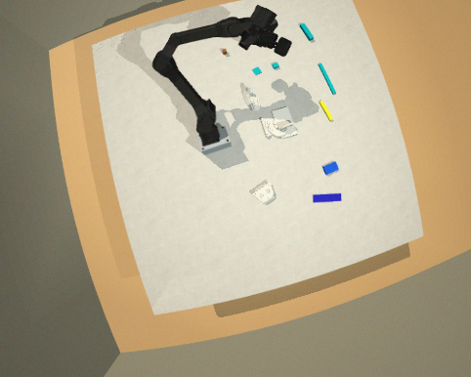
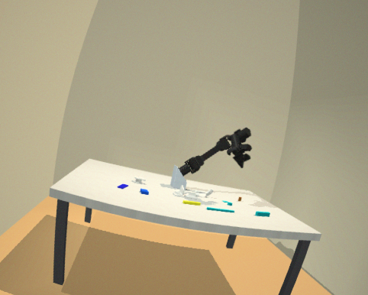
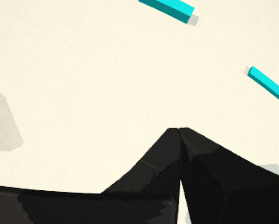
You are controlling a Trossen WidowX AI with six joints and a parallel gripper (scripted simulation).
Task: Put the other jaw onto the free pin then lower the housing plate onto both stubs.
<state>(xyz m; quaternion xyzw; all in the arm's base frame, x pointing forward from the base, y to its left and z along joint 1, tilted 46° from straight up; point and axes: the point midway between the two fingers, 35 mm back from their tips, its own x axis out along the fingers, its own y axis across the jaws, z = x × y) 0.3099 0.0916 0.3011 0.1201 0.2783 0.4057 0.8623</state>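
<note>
My gripper (image 3: pixel 178 137) (image 2: pixel 242 166) is shut with nothing between its fingertips, high above the table at the arm's far reach. The white base (image 1: pixel 269 130) lies on the table in front of the arm's mount, with white parts on it; which of them is the seated jaw, and the pins, are too small to tell. A slim white piece (image 1: pixel 250 96) (image 2: pixel 209 192), apparently the loose jaw, lies beside the base. The white housing plate (image 1: pixel 264 193) (image 2: pixel 139 179), with two holes showing, lies apart on the other side. The gripper is away from all three.
A teal block (image 1: pixel 307 31) (image 3: pixel 170 8) (image 2: pixel 263 214), a teal rod (image 1: pixel 326 78) (image 3: pixel 270 85) and a yellow bar (image 1: pixel 325 110) lie along one side. Two small teal pieces and an orange cube (image 1: pixel 224 51) lie near the arm. A blue block (image 1: pixel 330 168) and dark blue bar (image 1: pixel 326 197) lie beyond the base.
</note>
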